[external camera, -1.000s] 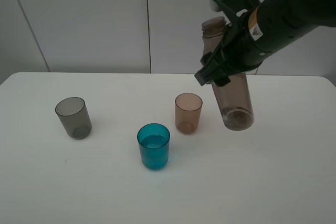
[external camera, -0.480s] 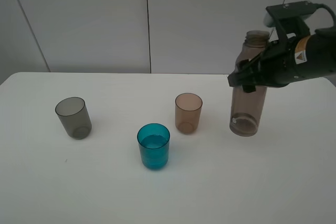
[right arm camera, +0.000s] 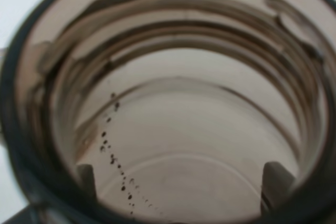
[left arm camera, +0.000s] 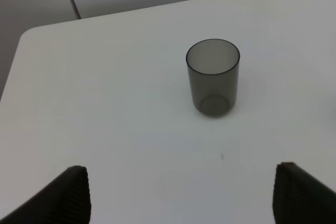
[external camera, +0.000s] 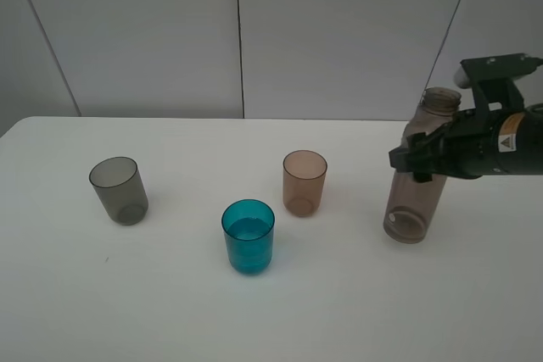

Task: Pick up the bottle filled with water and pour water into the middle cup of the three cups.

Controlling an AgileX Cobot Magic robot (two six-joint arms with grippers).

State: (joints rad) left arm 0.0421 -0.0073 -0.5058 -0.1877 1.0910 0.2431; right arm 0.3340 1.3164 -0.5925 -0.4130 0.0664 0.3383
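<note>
Smoky brown-grey bottle [external camera: 409,208] upright at 3 o'clock of brownish-pink tumbler [external camera: 305,182], well apart. Base at or just above tabletop [external camera: 356,294]; contact unclear. Right gripper [external camera: 422,158] clamped round bottle's upper body. Left gripper [left arm camera: 182,195] spread wide, empty, smoky grey tumbler [left arm camera: 212,77] ahead of it. Teal-blue middle cup [external camera: 249,239], at 7 o'clock of pink tumbler, holds water [external camera: 249,228]. Judgement: pour looks done; step in hand is set-down. Next: seat base flat, release, lift clear without clipping neck.
</note>
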